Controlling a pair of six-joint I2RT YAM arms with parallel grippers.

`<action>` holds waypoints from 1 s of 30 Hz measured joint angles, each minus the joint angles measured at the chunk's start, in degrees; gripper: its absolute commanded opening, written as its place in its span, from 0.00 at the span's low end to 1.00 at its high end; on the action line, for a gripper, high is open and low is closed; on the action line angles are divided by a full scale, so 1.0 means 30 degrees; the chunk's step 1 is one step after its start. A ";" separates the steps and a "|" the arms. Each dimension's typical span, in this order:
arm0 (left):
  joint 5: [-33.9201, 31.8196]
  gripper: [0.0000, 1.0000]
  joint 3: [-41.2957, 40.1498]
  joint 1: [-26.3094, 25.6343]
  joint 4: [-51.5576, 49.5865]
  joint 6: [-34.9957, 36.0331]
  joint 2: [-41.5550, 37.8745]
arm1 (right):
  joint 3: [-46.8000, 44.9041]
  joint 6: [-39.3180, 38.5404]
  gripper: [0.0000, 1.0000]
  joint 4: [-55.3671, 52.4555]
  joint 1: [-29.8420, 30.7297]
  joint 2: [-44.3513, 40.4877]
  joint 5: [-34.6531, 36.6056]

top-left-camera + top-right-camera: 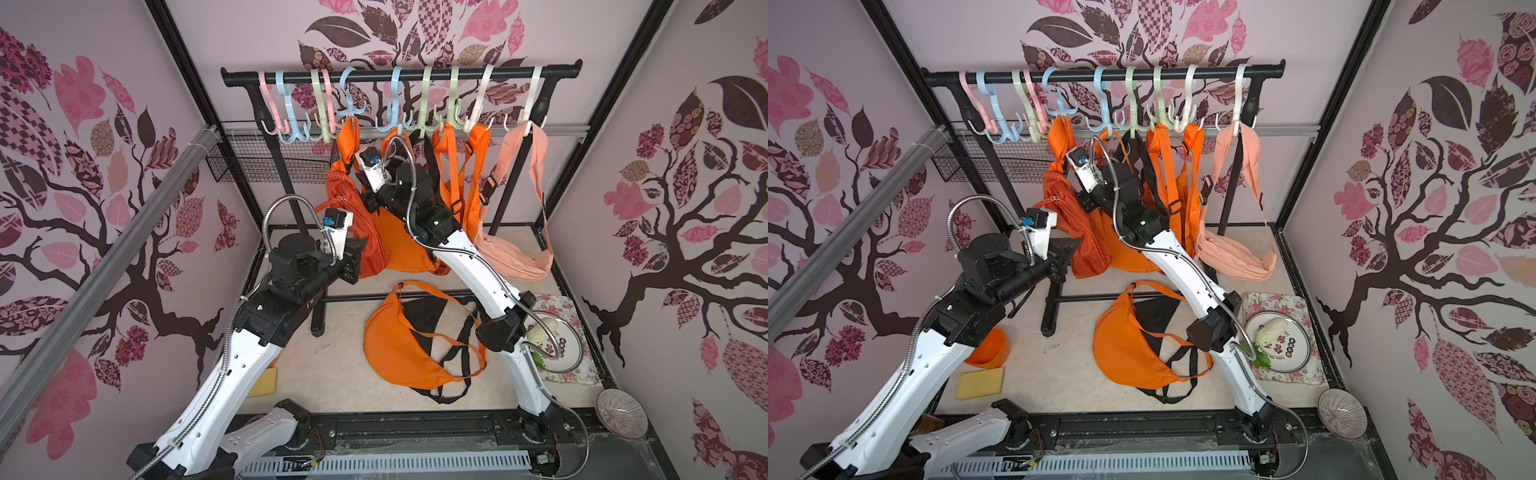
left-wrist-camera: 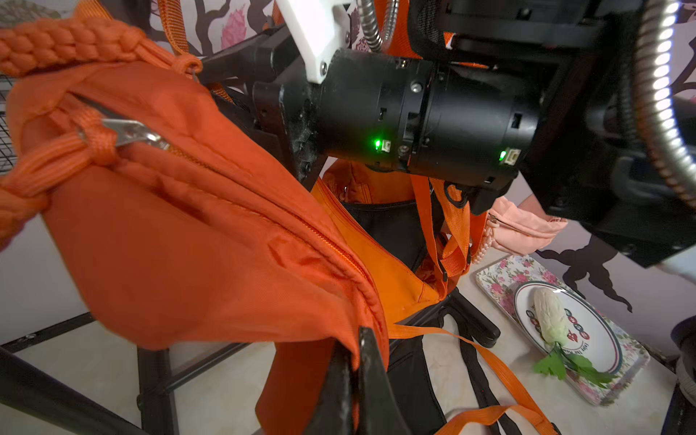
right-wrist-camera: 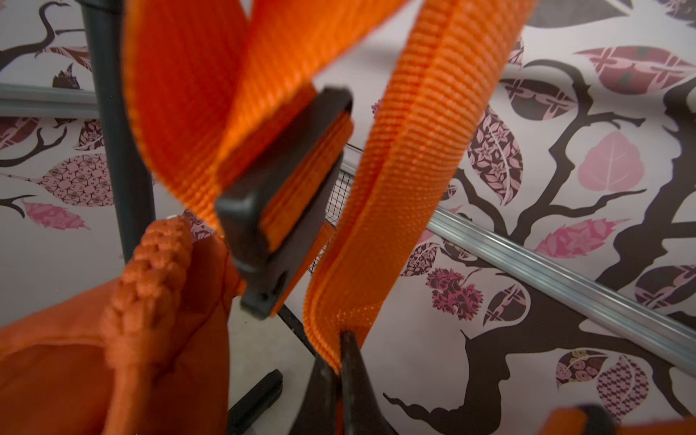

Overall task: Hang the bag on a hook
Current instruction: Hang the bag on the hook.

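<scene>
We see our left end effector [image 2: 352,357] clamped shut on the zippered orange fabric bag [image 2: 188,244], and our right end effector [image 3: 336,361] pinching an orange webbing strap [image 3: 406,169].

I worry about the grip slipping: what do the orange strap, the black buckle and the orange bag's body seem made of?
Orange strap: ribbed woven webbing, likely nylon or polyester, matte.
Black buckle: smooth moulded plastic, it seems, dull sheen.
Orange bag: thin, finely woven synthetic cloth, creased, faint sheen.
</scene>
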 measured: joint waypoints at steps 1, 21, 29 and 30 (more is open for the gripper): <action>0.0051 0.00 0.0000 0.0000 -0.0051 -0.0073 0.0044 | -0.0160 0.0036 0.00 -0.0197 -0.0007 -0.0131 0.0036; 0.0648 0.00 -0.1341 0.0051 0.0160 -0.1712 0.0029 | -1.4819 0.1559 0.00 0.2718 -0.0940 -1.0295 0.3439; 0.1610 0.39 -0.1428 0.0051 0.0299 -0.2637 0.0029 | -1.7952 0.1647 0.00 0.3497 -0.1566 -1.3522 0.4830; 0.1617 0.43 -0.1428 0.0051 0.0342 -0.2914 0.0015 | -1.8105 0.1676 0.15 0.3468 -0.1566 -1.3770 0.4823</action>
